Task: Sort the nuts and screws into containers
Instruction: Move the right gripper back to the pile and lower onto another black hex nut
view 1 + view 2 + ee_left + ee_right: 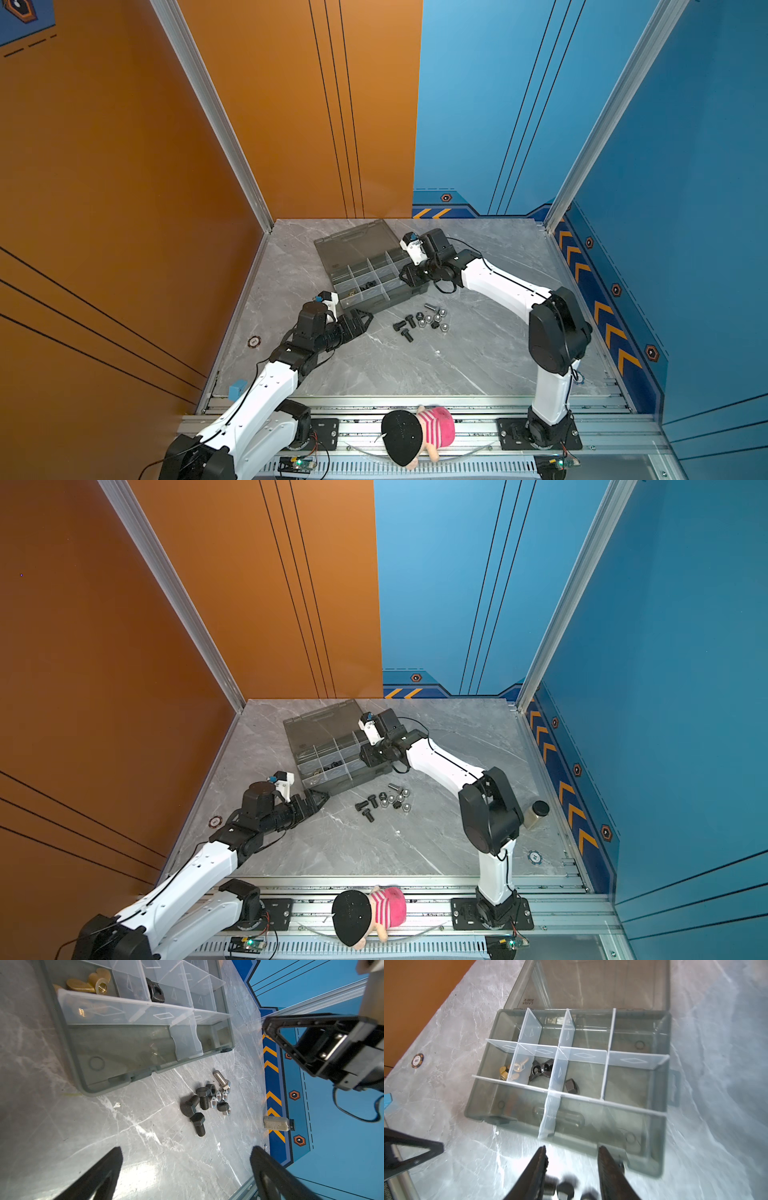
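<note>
Smoky grey plastic, the organiser case (662,1093) lies open on the desk (478,365); black screws (199,1124) and silver nuts (218,1096) cluster just beside its front edge, bare marble around them. The left gripper (187,1151) gapes wide; the right gripper (572,1153) stands parted, empty, near that edge.

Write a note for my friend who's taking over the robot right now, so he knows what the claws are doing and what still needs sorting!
Left gripper: open, empty, by a front corner of the organiser case.
Right gripper: open, empty, by the case's front edge.
Done: brass wing nuts, black wing nuts and one black hex nut lie in three neighbouring cells.
Left: three black bolts, the silver bolt, several silver nuts and two black nuts lie loose on the table in front of the case.
</note>
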`<state>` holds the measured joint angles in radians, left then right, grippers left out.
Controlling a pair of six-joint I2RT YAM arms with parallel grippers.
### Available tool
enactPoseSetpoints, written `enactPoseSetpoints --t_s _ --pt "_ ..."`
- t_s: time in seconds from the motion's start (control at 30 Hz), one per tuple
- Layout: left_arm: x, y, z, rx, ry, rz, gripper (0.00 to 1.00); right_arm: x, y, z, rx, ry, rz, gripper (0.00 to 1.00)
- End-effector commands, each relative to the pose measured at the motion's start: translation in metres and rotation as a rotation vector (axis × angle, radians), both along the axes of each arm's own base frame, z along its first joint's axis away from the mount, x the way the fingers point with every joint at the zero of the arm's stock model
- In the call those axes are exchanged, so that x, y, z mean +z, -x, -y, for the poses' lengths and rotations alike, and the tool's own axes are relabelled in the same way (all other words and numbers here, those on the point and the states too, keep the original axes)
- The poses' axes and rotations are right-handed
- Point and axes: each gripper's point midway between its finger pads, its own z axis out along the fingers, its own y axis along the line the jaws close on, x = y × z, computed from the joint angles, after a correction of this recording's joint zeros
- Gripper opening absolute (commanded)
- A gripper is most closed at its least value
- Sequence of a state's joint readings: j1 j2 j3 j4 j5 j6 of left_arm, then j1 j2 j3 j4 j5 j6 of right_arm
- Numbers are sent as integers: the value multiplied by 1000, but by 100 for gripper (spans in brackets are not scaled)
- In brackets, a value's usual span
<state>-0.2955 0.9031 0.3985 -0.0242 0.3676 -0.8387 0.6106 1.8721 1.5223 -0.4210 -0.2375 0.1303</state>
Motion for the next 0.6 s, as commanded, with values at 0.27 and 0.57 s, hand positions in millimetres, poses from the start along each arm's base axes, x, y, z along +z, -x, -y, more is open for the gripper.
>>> enactPoseSetpoints --t_s 0.27,0.57 --pt "-1 3 5 -22 -12 -15 98 -64 58 81 -181 221 -213 50" --pt "-2 1 9 -35 -21 -23 98 -90 80 89 -183 217 -284 50"
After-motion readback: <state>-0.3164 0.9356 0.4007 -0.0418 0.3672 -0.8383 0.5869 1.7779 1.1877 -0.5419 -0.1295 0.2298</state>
